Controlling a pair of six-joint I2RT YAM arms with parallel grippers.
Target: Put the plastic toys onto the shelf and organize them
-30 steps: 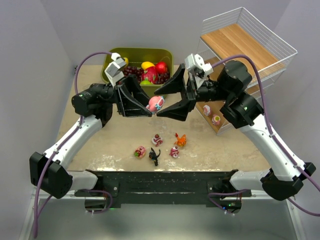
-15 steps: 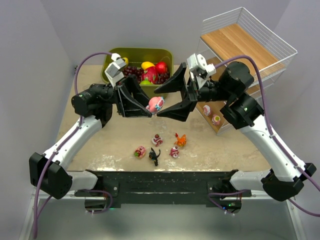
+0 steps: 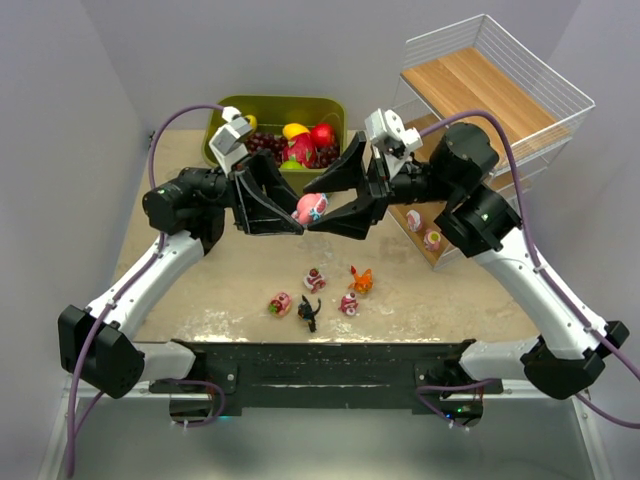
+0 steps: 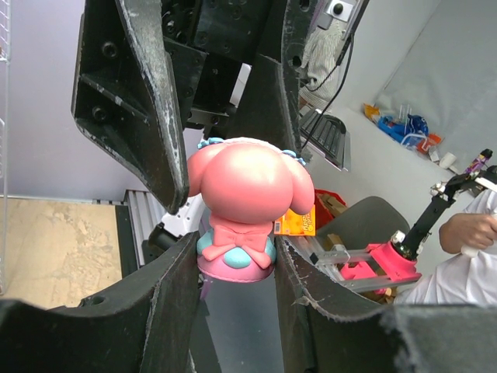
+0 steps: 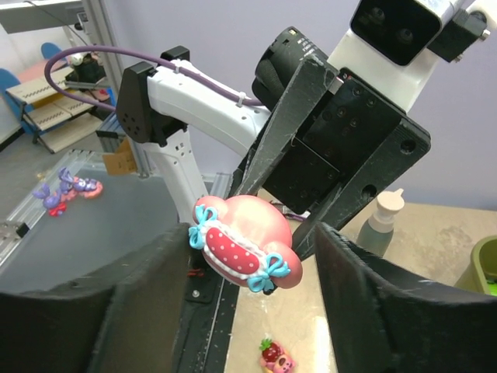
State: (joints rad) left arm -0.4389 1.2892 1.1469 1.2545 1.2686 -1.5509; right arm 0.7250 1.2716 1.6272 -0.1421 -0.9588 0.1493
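- Olive-green bin (image 3: 222, 120) stands at the far side of the table (image 3: 200, 290), behind both grippers, and holds the fruit (image 3: 305, 140).
- White wire shelf (image 3: 480, 90) stands at the far right, behind the right arm. Two small figurines (image 3: 414, 220) (image 3: 433, 239) sit on its lower wood tier.
- Five plastic toys lie on the table, below the grippers: an orange creature (image 3: 361, 280), a black spiky creature (image 3: 308, 312) and three pink-red ones (image 3: 315, 280) (image 3: 349, 304) (image 3: 280, 304).
- Left gripper (image 3: 296, 213) is raised above the table, closed on the base of a pink figurine (image 4: 245, 210); both of its fingers (image 4: 167, 295) press against the base.
- Right gripper (image 3: 318, 210) faces the left one, jaws spread wide, one finger (image 5: 140, 295) on each side of the figurine's head.
- A narrow gap shows at each side in the right wrist view; contact cannot be confirmed.
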